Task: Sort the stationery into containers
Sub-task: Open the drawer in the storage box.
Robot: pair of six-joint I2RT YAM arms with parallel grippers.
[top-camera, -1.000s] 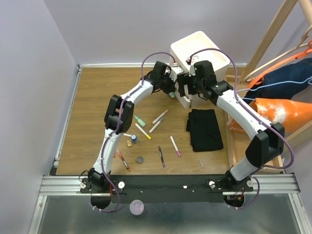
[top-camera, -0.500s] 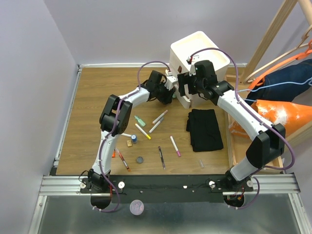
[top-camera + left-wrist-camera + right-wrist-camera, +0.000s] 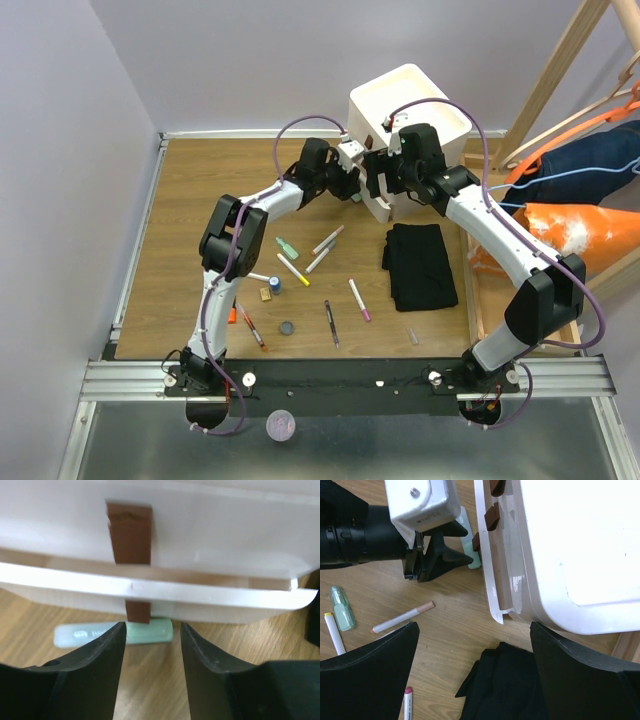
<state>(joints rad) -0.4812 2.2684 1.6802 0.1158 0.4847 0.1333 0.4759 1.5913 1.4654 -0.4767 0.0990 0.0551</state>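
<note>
Cabinet (image 3: 410,120) sits at the far edge of the tabletop (image 3: 200,180), one drawer (image 3: 150,587) standing slightly out as the drop slot. Right claw (image 3: 474,627) hangs spread wide over the drawer fronts, empty, likely on standby. Left claw (image 3: 152,627) is spread and empty, facing the drawer handle (image 3: 129,530). Pale-green highlighter (image 3: 85,635) lies on the tabletop under the drawer lip, not inside. Other pens (image 3: 359,299) lie scattered mid-tabletop.
</note>
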